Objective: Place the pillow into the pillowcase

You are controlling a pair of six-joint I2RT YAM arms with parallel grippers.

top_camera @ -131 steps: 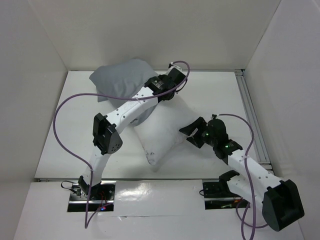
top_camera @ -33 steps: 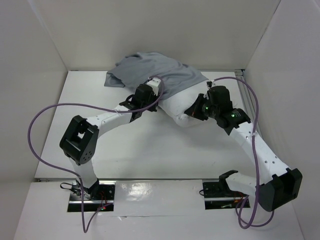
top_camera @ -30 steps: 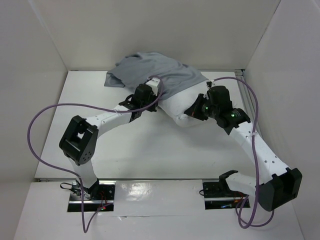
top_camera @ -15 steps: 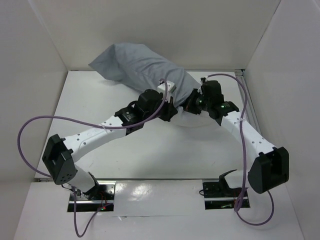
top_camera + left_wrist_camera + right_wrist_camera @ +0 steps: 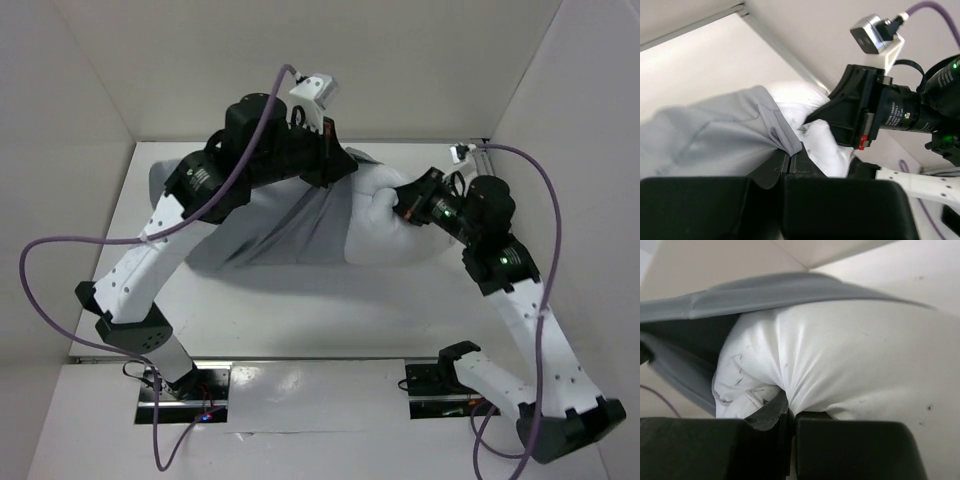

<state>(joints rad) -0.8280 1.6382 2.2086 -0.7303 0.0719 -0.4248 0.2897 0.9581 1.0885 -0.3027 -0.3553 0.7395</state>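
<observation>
The grey pillowcase (image 5: 255,225) is held up over the back middle of the table, its open end facing right. My left gripper (image 5: 335,168) hangs raised over that end, shut on the pillowcase hem (image 5: 789,149). The white pillow (image 5: 385,235) sticks out of the opening to the right, its left part hidden inside the grey cloth. My right gripper (image 5: 398,200) is shut on a bunched fold of the pillow (image 5: 850,355) at its top corner. In the right wrist view the pillowcase (image 5: 765,295) arches over the pillow, with the jaws (image 5: 790,412) pinching white fabric.
White walls close in the table at the back and both sides. An aluminium rail (image 5: 497,185) runs along the right edge, close behind my right arm. Purple cables loop off both arms, the left one (image 5: 40,260) hanging over the table's left side.
The left arm has risen, keeping the hem. The pillowcase has been lifted up and drawn over the pillow's left part. My right gripper has risen with the pillow.
</observation>
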